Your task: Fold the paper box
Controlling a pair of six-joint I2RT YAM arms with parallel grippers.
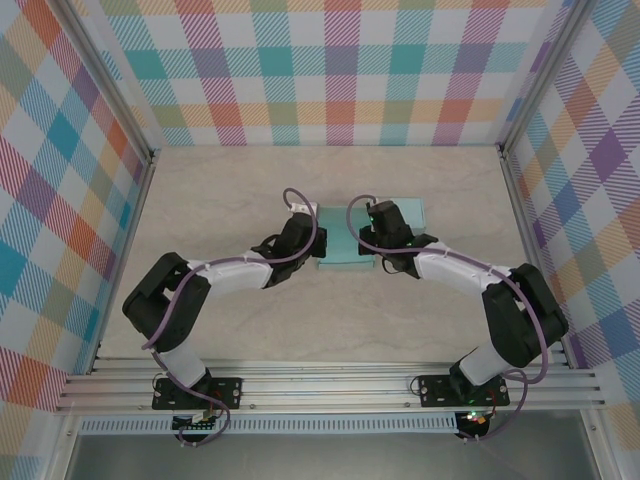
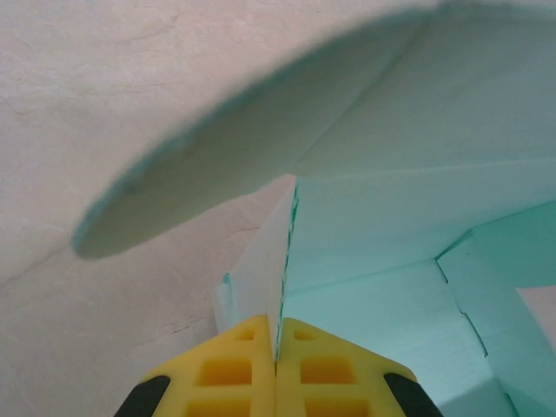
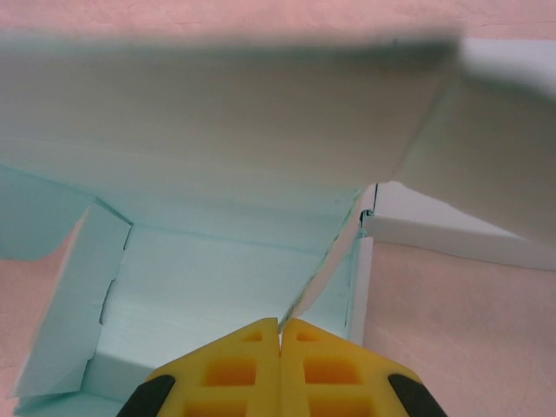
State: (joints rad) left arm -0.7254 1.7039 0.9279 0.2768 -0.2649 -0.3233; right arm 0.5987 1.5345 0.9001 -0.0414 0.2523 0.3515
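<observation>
The paper box is a pale teal carton lying partly folded in the middle of the table, a separate pale piece lying toward the back right. My left gripper is at the box's left side. In the left wrist view its yellow fingers are shut on the thin edge of an upright side wall, with a rounded flap hanging overhead. My right gripper is at the right side. Its fingers are shut on a slanted side flap above the box floor.
The tabletop is pale marbled stone, enclosed by checked walls on the left, back and right. An aluminium rail runs along the near edge, carrying both arm bases. Bare table lies around the box and the separate piece on all sides.
</observation>
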